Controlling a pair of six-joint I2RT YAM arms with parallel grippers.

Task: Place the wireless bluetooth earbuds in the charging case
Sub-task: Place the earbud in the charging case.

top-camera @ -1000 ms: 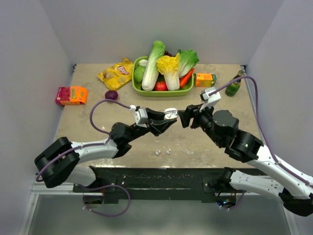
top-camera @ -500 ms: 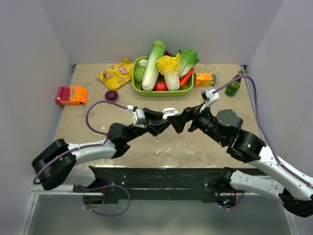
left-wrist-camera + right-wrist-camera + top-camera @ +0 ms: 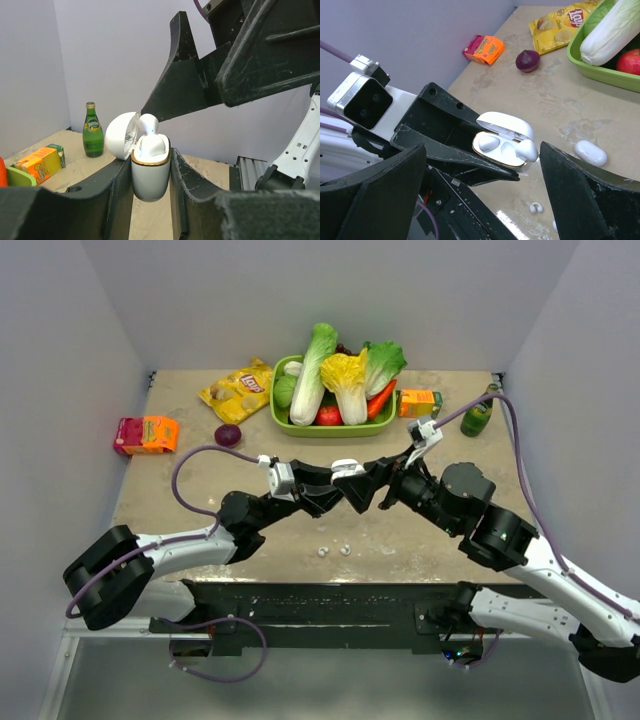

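Earbuds (image 3: 488,142): two in the open case (image 3: 149,182), one seated, one standing proud. The left tool (image 3: 150,161) pinches that one case above the table (image 3: 170,490). The right tool (image 3: 372,485), spread wide, flanks it from 3 o'clock. Two white bits (image 3: 323,551) lie at 6 o'clock.

Soft, even light fell from above, bright throughout, and the arms cast only faint, diffuse shadows on the table (image 3: 170,490). The glossy white case (image 3: 150,172) carried gentle highlights without harsh glare. In the left wrist view the left gripper's fingers (image 3: 75,205) along the bottom edge were dark and blurred, while the bottle (image 3: 93,131) behind looked fairly sharp. The overhead view bent slightly at its edges.
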